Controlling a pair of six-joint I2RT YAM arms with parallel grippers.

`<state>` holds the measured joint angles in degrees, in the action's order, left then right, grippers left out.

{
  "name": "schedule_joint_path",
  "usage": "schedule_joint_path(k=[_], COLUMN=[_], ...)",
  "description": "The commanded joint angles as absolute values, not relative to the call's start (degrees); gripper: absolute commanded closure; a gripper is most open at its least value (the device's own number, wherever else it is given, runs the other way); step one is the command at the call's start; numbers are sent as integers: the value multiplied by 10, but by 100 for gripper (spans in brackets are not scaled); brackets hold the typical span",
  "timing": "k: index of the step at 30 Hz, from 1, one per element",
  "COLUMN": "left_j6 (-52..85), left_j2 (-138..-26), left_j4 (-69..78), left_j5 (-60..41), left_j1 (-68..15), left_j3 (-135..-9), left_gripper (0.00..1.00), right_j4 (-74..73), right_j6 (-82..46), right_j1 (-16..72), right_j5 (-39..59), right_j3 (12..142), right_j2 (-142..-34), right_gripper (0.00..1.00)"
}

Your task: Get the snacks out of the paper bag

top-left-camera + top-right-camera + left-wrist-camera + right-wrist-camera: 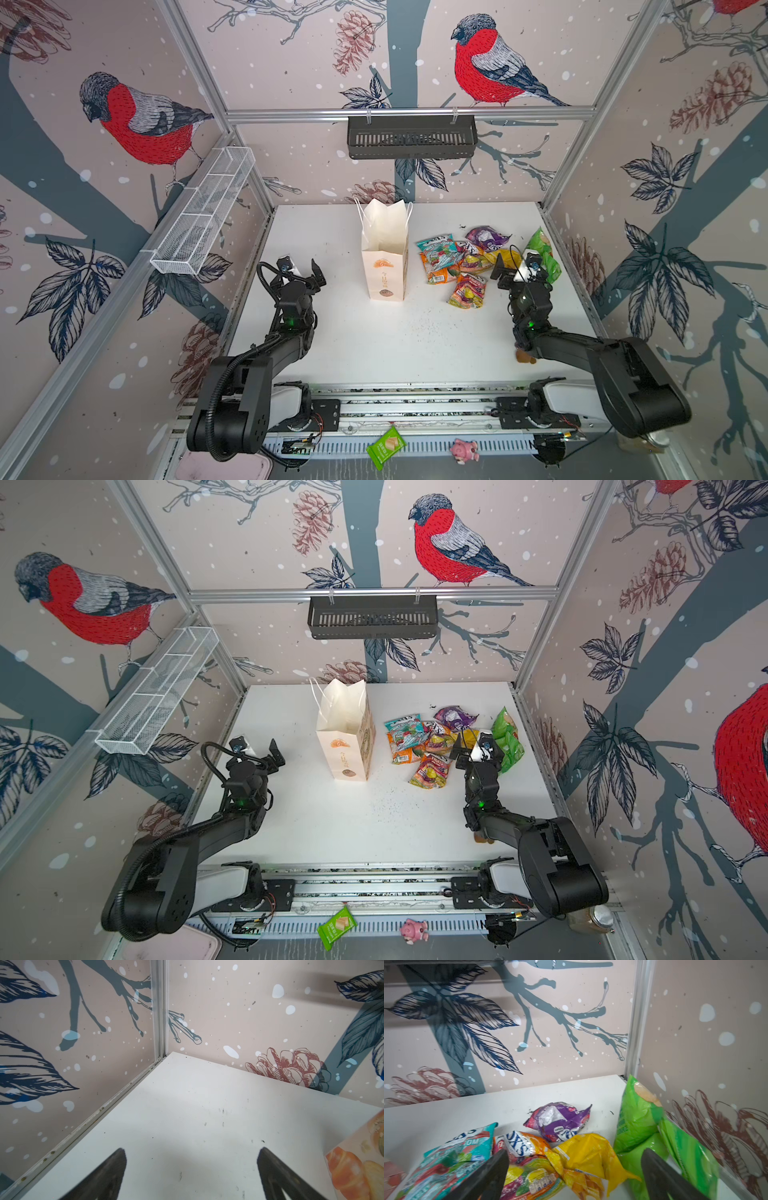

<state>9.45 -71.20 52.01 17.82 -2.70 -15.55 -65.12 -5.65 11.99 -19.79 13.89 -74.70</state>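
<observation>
In both top views the paper bag (384, 259) (344, 739) stands upright with its mouth open at the upper middle of the white tabletop (374, 345). Its cord handles are raised and an orange-brown print shows on the face turned toward the lower edge of the frame. The snacks (461, 259) lie out on the tabletop just right of the bag in a loose, overlapping heap. A teal packet (436, 245) is nearest the bag, with an orange packet (434, 274) under its lower edge. A purple packet (487, 237) sits at the top of the heap, a yellow packet (588, 1153) in the middle, and a green packet (539, 249) at the far right against the wall. The right tool (575, 1152) hangs over the right part of the heap, jaws spread wide with nothing gripped. In the right wrist view one finger is in front of the teal packet and the other in front of green foil, with the yellow packet between them; whether either finger touches I cannot tell. The left tool (192, 1151) is near the bag's left side without touching it, jaws also wide apart over bare tabletop. A printed corner of the bag shows at the lower right of the left wrist view. At the lower edge of a top view, off the tabletop, lie a green wafer packet (386, 446) and a pink pig toy (465, 449).
</observation>
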Motion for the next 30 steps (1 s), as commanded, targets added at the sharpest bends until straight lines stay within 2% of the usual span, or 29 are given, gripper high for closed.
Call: schedule_joint_path(k=[1, 10, 17, 23, 30], left_j6=[74, 32, 31, 32, 30], left_j2=[-733, -845, -887, -890, -892], left_j4=[564, 819, 805, 805, 797], left_j5=[173, 180, 173, 177, 173], left_j1=[-25, -24, -23, -23, -24], left_j3=[-144, -75, -99, -103, -108], left_gripper=[2, 2, 1, 1, 1], right_j4=[-695, -768, -773, -615, -667], right_j6=[-58, -60, -73, -51, -70], right_j1=[105, 88, 77, 74, 33], right_j5=[-195, -178, -169, -182, -209], right_j3=[137, 135, 125, 118, 76], right_j2=[-757, -804, -794, -675, -700], right_gripper=[0, 0, 0, 0, 0])
